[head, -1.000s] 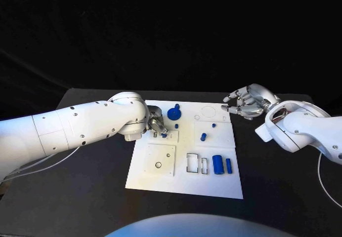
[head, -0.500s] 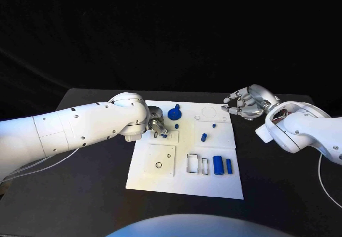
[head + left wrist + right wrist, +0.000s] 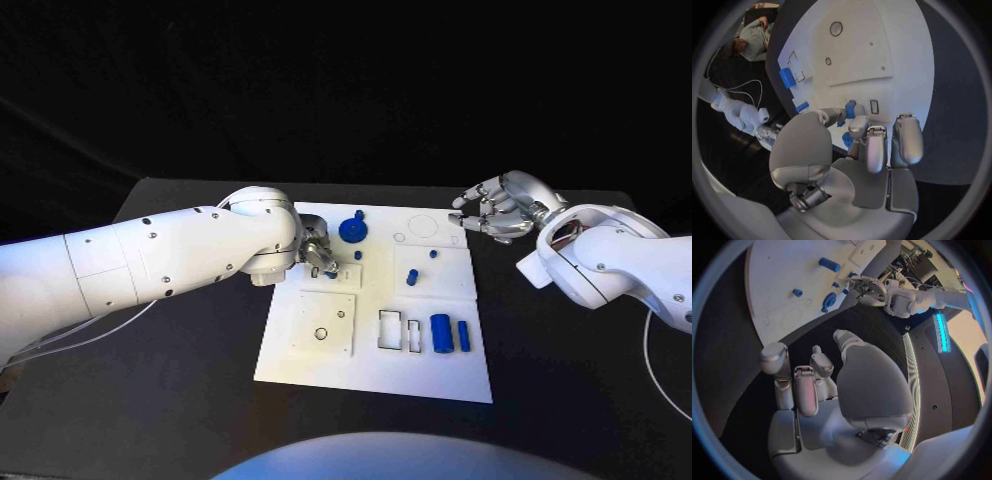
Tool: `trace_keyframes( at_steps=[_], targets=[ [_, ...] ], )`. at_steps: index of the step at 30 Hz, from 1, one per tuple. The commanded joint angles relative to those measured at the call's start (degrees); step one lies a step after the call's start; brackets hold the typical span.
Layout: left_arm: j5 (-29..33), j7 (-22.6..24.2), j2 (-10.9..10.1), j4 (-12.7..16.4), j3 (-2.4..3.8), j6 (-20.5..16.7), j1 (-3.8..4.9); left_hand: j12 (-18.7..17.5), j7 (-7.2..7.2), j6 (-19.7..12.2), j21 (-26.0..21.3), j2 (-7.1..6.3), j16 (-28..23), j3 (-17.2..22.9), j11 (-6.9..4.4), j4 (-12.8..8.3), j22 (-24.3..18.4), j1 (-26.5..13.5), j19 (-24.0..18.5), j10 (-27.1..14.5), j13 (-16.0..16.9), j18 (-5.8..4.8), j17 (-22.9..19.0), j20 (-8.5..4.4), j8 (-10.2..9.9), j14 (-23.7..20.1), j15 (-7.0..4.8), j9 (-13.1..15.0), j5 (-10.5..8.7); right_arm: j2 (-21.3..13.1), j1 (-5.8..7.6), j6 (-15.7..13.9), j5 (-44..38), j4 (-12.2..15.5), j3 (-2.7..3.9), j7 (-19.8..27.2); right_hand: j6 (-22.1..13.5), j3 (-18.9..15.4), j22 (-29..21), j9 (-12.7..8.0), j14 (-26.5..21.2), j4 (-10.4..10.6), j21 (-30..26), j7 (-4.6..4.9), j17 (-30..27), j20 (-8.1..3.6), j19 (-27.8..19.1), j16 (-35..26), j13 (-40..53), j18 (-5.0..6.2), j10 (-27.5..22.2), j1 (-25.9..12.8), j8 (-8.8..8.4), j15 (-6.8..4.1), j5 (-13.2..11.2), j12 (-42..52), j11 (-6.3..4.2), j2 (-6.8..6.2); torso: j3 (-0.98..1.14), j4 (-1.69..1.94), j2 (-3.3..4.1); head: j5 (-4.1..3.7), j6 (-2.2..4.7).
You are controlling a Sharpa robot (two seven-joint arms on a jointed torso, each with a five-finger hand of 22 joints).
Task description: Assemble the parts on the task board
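Left robot hand (image 3: pixel 317 255) barely shifted, seemingly pinching one blue part (image 3: pixel 850 108), right robot hand (image 3: pixel 495 208) part open.

Light falls from above onto a dim scene. In the head view the white task board (image 3: pixel 372 340) is the brightest thing, evenly lit and without glare, while the black surface (image 3: pixel 159 400) stays dull and the far background is dark. The left arm (image 3: pixel 159 255) carries a bluish tint and casts soft shadow on the board beside it. Both wrist views bend straight edges strongly toward their round rims, and a cyan strip (image 3: pixel 943 332) glows in the right wrist view.
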Motion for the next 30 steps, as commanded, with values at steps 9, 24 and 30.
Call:
trace_keyframes(
  at_steps=[9, 24, 30],
  targets=[
    [-0.28, -1.44, -0.01, -0.04, -0.16, 1.61, -0.24, 0.42, -0.60, 1.14, 0.54, 0.02, 0.36, 11.48, -0.04, -11.72, 6.67, 0.50, 0.49, 0.68, 0.37, -0.99, 15.07, -0.05, 0.18, 5.84, -0.47, -0.11, 0.40, -0.02, -0.05, 0.16, -0.14, 0.08, 0.00, 0.65, 0.18, 0.48, 0.06, 0.11, 3.16, -0.11, 0.04, -0.26, 4.78, -0.19, 0.41, 0.02, 0.12, 0.56, 0.44, -0.51, 0.28, -0.29, 0.63, 0.33, -0.02, 0.02, 0.09, -0.09, 0.01, -0.04, -0.19],
    [0.11, -1.54, 0.88, -0.18, -0.15, 2.64, -0.23, 0.32, -0.64, 1.26, 0.53, -0.08, 0.36, 11.56, -0.05, -11.77, 6.67, 0.46, 0.49, 0.68, 0.19, -0.98, 15.07, -0.08, 0.16, 5.84, -0.49, -0.17, 0.40, 0.03, -0.05, -0.55, 0.10, 0.07, 0.00, 1.12, 0.28, 0.98, 0.32, 0.22, 3.27, -0.16, 0.30, -0.32, 5.07, -0.23, 0.64, 0.15, 0.18, 0.49, 0.59, -0.71, 0.40, -0.34, 1.25, 0.48, -0.08, 0.03, 0.09, -0.10, 0.01, -0.02, -0.45],
    [0.14, -1.81, 1.06, -0.23, -0.14, 3.77, -0.22, 0.38, -0.64, 1.29, 0.53, -0.10, 0.36, 11.59, -0.06, -11.77, 6.69, 0.44, 0.50, 0.78, 0.34, -0.98, 15.07, -0.09, 0.13, 5.84, -0.49, -0.20, 0.30, 0.05, -0.05, -0.64, 0.17, -0.01, 0.00, 1.17, 0.29, 1.08, 0.32, 0.24, 3.26, -0.16, 0.30, -0.32, 5.03, -0.24, 0.65, 0.12, 0.14, 0.49, 0.57, -0.75, 0.41, -0.35, 1.37, 0.46, -0.09, 0.02, 0.10, -0.09, 0.02, -0.02, -0.47]
  ],
)
